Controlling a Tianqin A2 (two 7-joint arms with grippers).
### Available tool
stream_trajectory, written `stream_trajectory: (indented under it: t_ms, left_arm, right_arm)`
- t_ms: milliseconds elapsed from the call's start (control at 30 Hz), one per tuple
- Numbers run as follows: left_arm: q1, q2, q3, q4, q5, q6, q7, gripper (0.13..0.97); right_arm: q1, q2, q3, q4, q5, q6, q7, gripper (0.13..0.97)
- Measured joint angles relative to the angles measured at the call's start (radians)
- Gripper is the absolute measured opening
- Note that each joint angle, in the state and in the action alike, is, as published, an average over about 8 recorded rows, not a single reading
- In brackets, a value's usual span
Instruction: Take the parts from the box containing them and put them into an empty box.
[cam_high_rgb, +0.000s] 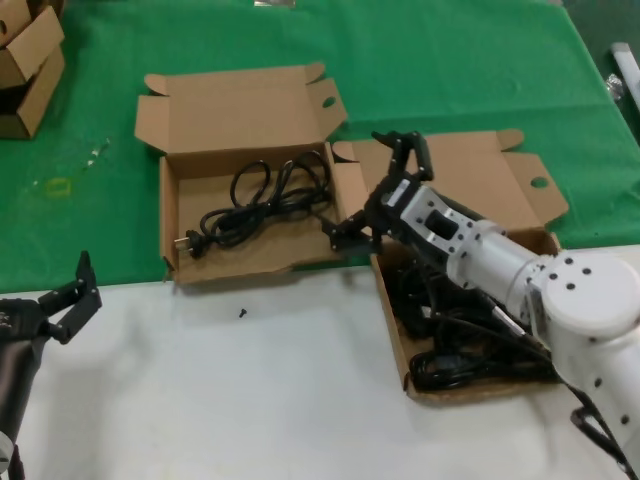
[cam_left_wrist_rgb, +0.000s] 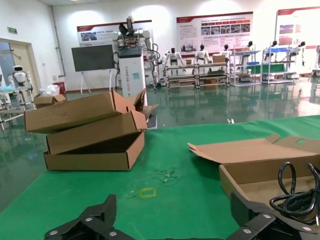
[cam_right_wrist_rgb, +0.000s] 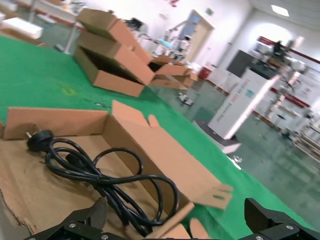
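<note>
Hovering right hand (cam_high_rgb: 378, 190), spread wide (empty)

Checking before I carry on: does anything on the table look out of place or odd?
One thing: a small dark object lies loose on the white table, just in front of the left box. It is too small to identify.

Right box (cam_high_rgb: 392, 310) and its cords (cam_high_rgb: 470, 365) partly behind right arm (cam_high_rgb: 500, 265)
</note>
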Motion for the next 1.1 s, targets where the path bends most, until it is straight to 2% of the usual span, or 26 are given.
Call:
stream_trajectory:
  t_ms: [233, 533, 1100]
  left_arm:
    - [0.0, 0.0, 0.0, 0.0, 0.0, 0.0, 0.0, 0.815]
    - [0.0, 0.0, 0.0, 0.0, 0.0, 0.0, 0.0, 0.926]
    - [0.0, 0.0, 0.0, 0.0, 0.0, 0.0, 0.0, 0.966]
  right_arm:
    - [-0.101, 0.009, 0.043, 0.088, 0.035, 0.066, 0.062, 0.966]
    - [-0.229, 0.02, 0.097, 0.201, 0.079, 0.152, 0.142, 0.966]
    - [-0.473, 0.042, 0.201, 0.416, 0.164, 0.313, 0.294, 0.966]
